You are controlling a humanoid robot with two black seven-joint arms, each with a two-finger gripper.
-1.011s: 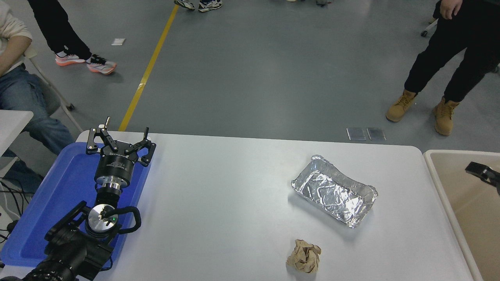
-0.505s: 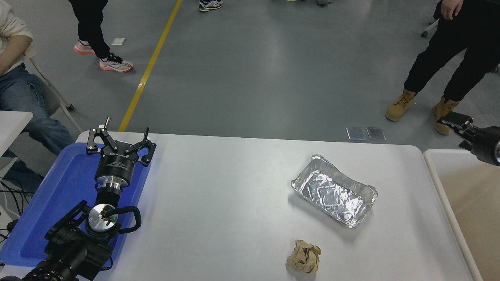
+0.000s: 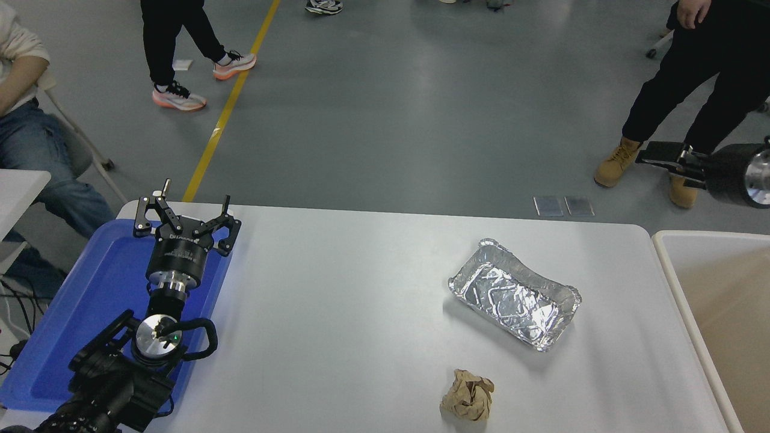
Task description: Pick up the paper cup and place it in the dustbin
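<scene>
No paper cup shows anywhere in the head view. The dustbin, beige inside with an off-white rim, stands against the table's right end, and the part of its inside that I see holds nothing. My right gripper hangs high at the right edge, beyond the table's far side and above the dustbin's far corner, pointing left. Nothing is visible in it. My left gripper is parked open over the blue tray at the lower left.
A dented silver foil tray lies right of the table's middle, and a crumpled brown paper ball sits near the front edge. People stand and walk on the grey floor beyond the table; one sits at the far left.
My right gripper rose out of the dustbin and moved up and away, past the table's far edge. A person at the top left walked to the right. The left arm stayed still.
</scene>
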